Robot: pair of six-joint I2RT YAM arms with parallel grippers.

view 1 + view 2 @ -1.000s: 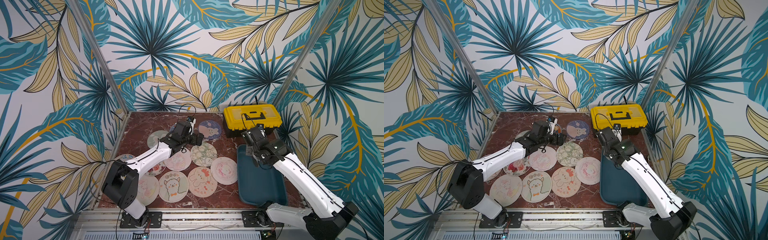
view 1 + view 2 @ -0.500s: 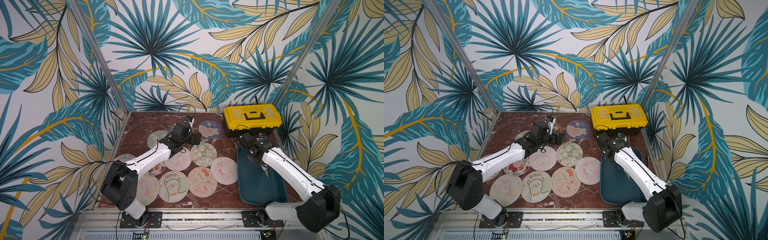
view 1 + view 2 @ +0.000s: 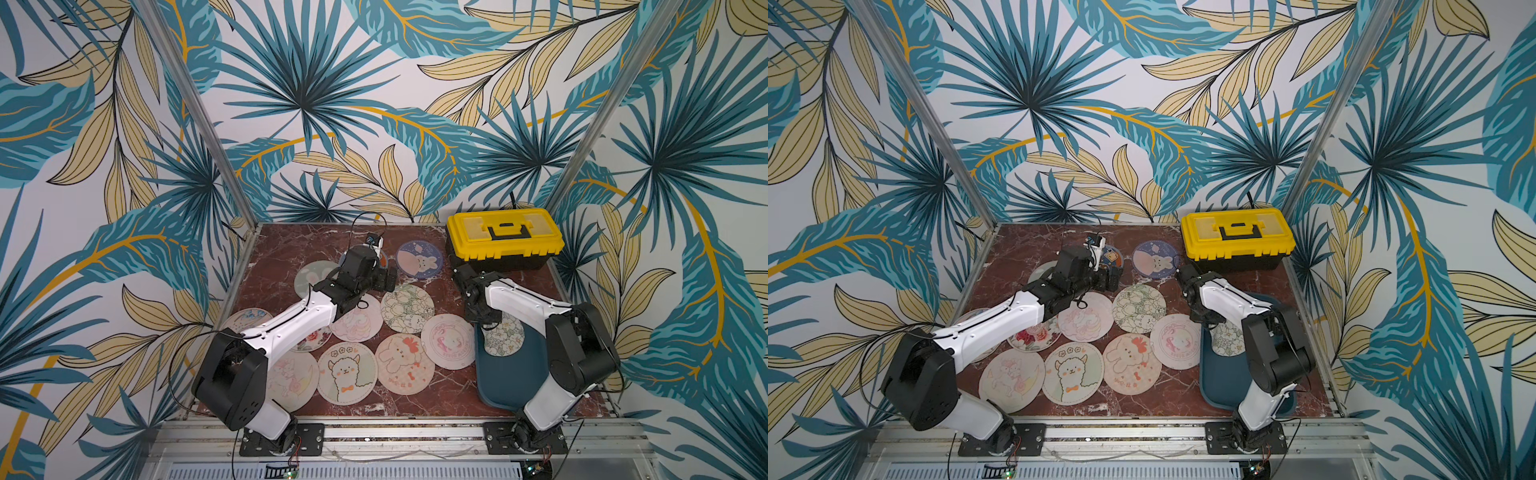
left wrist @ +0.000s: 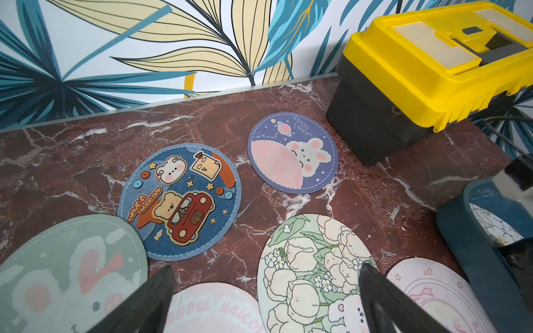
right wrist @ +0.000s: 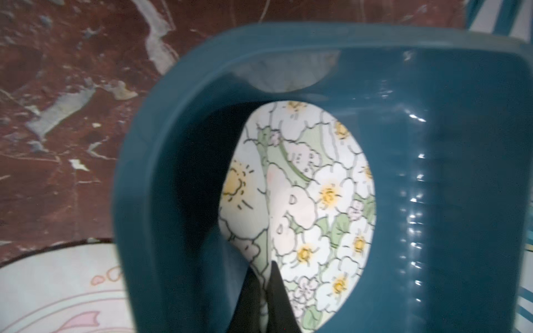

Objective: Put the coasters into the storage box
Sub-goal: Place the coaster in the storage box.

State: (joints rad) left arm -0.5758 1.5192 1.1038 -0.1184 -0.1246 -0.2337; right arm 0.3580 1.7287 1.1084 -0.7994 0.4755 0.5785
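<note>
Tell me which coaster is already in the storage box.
The white-flower coaster, pinched in the right gripper inside the teal storage box. Every other coaster lies on the marble tabletop.

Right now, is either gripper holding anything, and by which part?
Right gripper pinches the floral coaster by its edge, inside the storage box. Left gripper open, empty.

Robot test cell in a lab, not a lived-in room. Small red-marble bench (image 3: pixel 291 249) boxed in on three sides by leaf-print wall panels (image 3: pixel 299 104), joined just behind the yellow toolbox (image 3: pixel 504 237) by a bare aluminium post (image 3: pixel 598 116). Well in front of the toolbox, aluminium rail (image 3: pixel 403 434) with black base plates (image 3: pixel 311 436) bolted down, carrying left arm (image 3: pixel 291 324) and right arm (image 3: pixel 519 299), both white and black.
</note>
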